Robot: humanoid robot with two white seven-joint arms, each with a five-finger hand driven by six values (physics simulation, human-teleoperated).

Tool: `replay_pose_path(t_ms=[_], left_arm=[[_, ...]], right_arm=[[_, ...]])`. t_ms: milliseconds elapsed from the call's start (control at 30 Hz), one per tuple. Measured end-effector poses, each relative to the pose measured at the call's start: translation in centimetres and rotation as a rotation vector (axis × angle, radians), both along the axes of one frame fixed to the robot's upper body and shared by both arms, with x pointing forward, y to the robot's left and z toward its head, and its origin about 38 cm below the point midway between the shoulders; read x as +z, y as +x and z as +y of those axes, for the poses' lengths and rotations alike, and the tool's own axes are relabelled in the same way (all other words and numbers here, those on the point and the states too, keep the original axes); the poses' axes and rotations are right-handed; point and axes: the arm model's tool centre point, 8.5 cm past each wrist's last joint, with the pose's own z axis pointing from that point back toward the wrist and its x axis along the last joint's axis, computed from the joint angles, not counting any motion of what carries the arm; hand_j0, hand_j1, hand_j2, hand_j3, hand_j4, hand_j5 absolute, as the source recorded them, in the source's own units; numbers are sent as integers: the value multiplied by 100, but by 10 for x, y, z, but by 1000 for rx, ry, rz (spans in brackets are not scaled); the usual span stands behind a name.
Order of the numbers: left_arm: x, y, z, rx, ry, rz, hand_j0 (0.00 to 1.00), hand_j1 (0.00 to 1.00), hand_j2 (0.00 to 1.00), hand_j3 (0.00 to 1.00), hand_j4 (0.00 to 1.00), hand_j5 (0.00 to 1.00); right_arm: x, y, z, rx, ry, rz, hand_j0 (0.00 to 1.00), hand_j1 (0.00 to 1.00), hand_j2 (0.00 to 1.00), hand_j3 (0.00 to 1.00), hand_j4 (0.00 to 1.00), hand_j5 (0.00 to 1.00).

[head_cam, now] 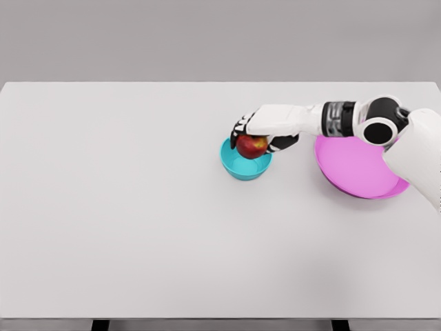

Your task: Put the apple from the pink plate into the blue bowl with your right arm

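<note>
A red apple [252,146] hangs just above the blue bowl [242,167], over its far right part. My right hand [256,138] reaches in from the right and is shut on the apple, fingers curled over its top and sides. The pink plate [358,169] lies to the right of the bowl, with nothing on its visible surface; my right forearm crosses over its far edge. The left arm does not show.
The white table [138,207] stretches wide to the left and front of the bowl. Its front edge runs along the bottom of the view.
</note>
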Motion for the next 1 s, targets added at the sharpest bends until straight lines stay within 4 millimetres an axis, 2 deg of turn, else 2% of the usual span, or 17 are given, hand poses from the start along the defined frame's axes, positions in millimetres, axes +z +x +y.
replay_pose_path(t_ms=[67,100,133,433,567,667,767,833,967,1000], left_arm=[[0,1,0,0,0,-2,100,100,100,100,100,100],[0,0,0,0,0,0,100,100,100,100,100,100],[0,1,0,0,0,-2,100,100,100,100,100,100],[0,1,0,0,0,-2,100,100,100,100,100,100],[0,0,0,0,0,0,100,100,100,100,100,100],[0,1,0,0,0,-2,100,100,100,100,100,100],[0,0,0,0,0,0,100,100,100,100,100,100],[0,1,0,0,0,-2,100,100,100,100,100,100],[0,1,0,0,0,-2,100,100,100,100,100,100],[0,1,0,0,0,-2,100,100,100,100,100,100]], right_arm=[[-1,-1,3,7,-2,2,47,47,47,47,47,47],[-2,-1,4,8,-2,3,62,62,62,62,62,62],[-2,0,3,5,-2,5,100,100,100,100,100,100],[-1,1,1,0,-1,3,100,100,100,100,100,100],[8,3,-3,-7,6,-15,100,100,100,100,100,100],[37,6,-38,-79,59,-79,100,100,100,100,100,100],[21,-9,-98,-204,82,-54,100,100,100,100,100,100],[18,-18,-136,-287,89,-53,100,100,100,100,100,100],[6,-41,-196,-445,155,-46,100,100,100,100,100,100],[15,-42,-205,-473,180,-71,100,100,100,100,100,100]])
